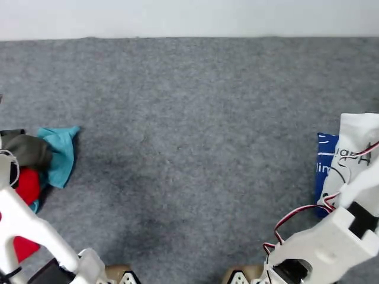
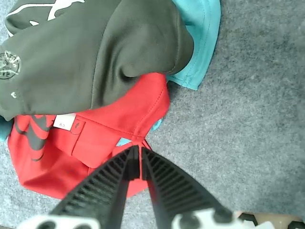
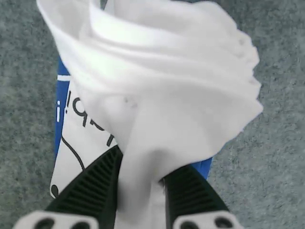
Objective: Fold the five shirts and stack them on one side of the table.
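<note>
At the table's left edge lies a pile: a dark olive shirt (image 1: 26, 149) (image 2: 95, 52) on top, a teal shirt (image 1: 59, 154) (image 2: 202, 28) under it, and a red shirt (image 1: 26, 184) (image 2: 109, 129) nearest the left arm. My left gripper (image 2: 137, 155) is shut, its tips pinching the red shirt's hem. At the right edge a bunched white shirt (image 1: 358, 148) (image 3: 157, 71) with black print lies over a folded blue shirt (image 1: 324, 160) (image 3: 61, 114). My right gripper (image 3: 140, 164) is shut on the white shirt, with cloth bulging between its fingers.
Grey felt (image 1: 195, 136) covers the table, and its middle holds nothing. The left arm's white body (image 1: 23, 231) crosses the front left corner. The right arm (image 1: 331, 236), with red and black wires, sits at the front right.
</note>
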`<state>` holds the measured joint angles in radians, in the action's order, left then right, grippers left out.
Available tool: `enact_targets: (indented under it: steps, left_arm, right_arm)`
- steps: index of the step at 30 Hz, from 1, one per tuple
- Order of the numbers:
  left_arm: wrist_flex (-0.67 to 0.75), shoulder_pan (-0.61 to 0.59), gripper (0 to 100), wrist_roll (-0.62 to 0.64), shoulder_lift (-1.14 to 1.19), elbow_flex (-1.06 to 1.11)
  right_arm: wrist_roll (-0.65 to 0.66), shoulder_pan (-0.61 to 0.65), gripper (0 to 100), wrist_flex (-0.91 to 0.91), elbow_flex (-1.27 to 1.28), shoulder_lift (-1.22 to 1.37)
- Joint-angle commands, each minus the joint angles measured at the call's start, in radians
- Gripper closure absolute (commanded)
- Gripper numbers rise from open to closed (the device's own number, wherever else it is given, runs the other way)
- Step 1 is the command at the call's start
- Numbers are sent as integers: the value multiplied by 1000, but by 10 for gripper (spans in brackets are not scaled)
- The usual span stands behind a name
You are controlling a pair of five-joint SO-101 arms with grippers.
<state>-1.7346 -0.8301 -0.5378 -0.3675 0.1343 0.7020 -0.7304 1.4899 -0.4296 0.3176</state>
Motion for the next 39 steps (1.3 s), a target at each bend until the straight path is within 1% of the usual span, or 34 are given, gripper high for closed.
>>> enact_targets:
  steps: [1, 2, 4, 9, 11, 13, 18, 22, 27, 29, 31, 33, 34, 36, 39]
  left_arm:
    - [-17, 0, 986, -6, -32, -5]
    - [-15, 0, 986, -6, -32, -5]
    - [-5, 0, 986, -6, -32, -5]
    - [-2, 0, 986, -6, -32, -5]
    - [-2, 0, 986, -6, -32, -4]
    - [-2, 0, 986, -6, -32, -4]
    - [-2, 0, 986, -6, -32, -4]
    - [-2, 0, 986, -6, -32, -2]
    - [-2, 0, 986, -6, -32, -1]
    - [-2, 0, 986, -6, -32, -1]
    - [-2, 0, 986, -6, -32, -1]
    - [-2, 0, 986, -6, -32, -1]
    - [-2, 0, 986, -6, -32, -1]
    - [-2, 0, 986, -6, -32, -2]
    - [-2, 0, 986, -6, -32, -2]
  right_arm:
    - [35, -12, 988, -15, -9, -10]
    - [34, -12, 982, -15, -9, -10]
    - [32, -13, 937, -15, -9, -12]
    - [28, -44, 768, -18, -14, -12]
    - [28, -50, 734, -18, -14, -12]
    - [28, -50, 723, -18, -14, -16]
    - [25, -45, 723, -7, -48, -47]
    - [-14, -28, 723, -5, -55, -125]
    - [-14, 7, 726, 116, -52, -191]
    - [-15, 25, 759, 165, -44, -185]
    - [-15, 41, 846, 176, -14, -156]
    - [-15, 59, 966, 176, 17, -113]
    - [-15, 67, 998, 182, 25, -88]
    - [-15, 73, 952, 199, 41, -45]
    - [-15, 77, 986, 226, 49, 10]
